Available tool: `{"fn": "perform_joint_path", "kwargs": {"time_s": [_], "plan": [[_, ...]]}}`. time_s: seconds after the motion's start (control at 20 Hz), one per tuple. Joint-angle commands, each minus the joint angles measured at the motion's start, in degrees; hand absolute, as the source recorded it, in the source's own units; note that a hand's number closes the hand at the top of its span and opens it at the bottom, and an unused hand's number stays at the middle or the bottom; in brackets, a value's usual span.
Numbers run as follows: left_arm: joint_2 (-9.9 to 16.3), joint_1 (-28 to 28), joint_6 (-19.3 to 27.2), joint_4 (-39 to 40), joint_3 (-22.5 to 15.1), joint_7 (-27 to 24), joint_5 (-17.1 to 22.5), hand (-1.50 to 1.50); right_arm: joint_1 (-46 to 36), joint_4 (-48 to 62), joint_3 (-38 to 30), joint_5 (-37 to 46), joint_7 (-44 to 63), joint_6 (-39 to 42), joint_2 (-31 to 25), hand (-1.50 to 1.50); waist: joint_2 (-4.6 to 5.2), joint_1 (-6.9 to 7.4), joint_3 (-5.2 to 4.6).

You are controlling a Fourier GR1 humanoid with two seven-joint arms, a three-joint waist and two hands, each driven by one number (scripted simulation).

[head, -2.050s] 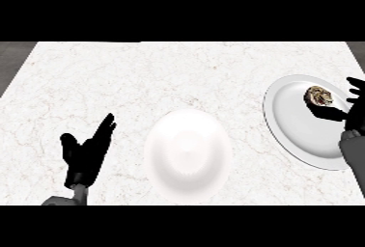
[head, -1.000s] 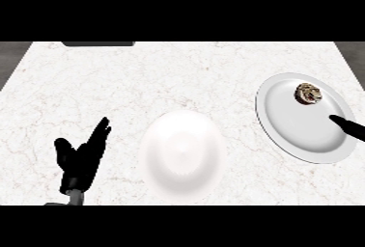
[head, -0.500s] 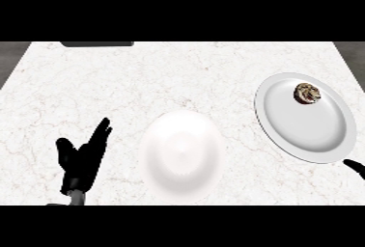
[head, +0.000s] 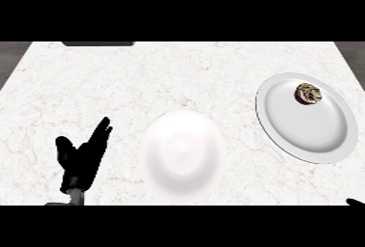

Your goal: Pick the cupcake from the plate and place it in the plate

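White marble counter (head: 143,77) fills the view. Near its front left corner the left hand (head: 82,161) rests open, fingers straight and angled up to the right, holding nothing. At the front edge's middle sits a white plate (head: 182,154). Over by the right edge, a grey-rimmed plate (head: 314,140) carries the cupcake (head: 308,93) at its far side. Just a sliver of the right hand (head: 355,202) shows at the front right corner; its fingers can't be read.
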Motion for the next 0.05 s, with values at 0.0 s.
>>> {"fn": "perform_joint_path", "kwargs": {"time_s": [0.0], "plan": [[-0.4, -1.3, -0.3, 0.7, 0.7, 2.9, -0.1, 0.00, 4.7, -6.8, 2.1, 4.0, -0.1, -3.9, 6.2, -1.50, 0.27, 0.06, -0.19]]}}
